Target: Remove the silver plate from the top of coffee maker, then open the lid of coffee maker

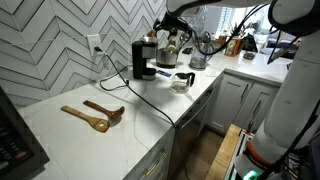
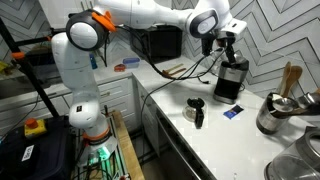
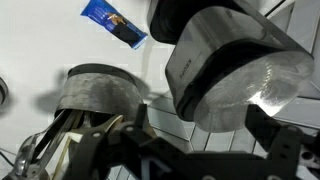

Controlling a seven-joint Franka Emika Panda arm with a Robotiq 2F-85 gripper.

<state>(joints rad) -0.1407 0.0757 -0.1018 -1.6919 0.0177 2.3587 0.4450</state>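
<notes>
Hovering just above the coffee maker (image 2: 231, 85), the fingers (image 3: 272, 130) look spread apart with nothing between them, though the wrist view is blurred. The coffee maker stands by the back edge of the table (image 1: 70, 140), against the tiled wall. The silver plate (image 2: 233, 63) appears to lie on its top, directly under the fingers, so I judge the first step not yet done. The plate is probably light, stiff and slippery, being thin polished metal with a shallow rim. A pinch across the rim at one side seems the best hold, since the flat middle offers nothing to grip. A loose hold could let it slide off and clatter onto the table. The lid (image 2: 228, 68) beneath it, a flat hinged panel, probably lifts best from its front edge.
</notes>
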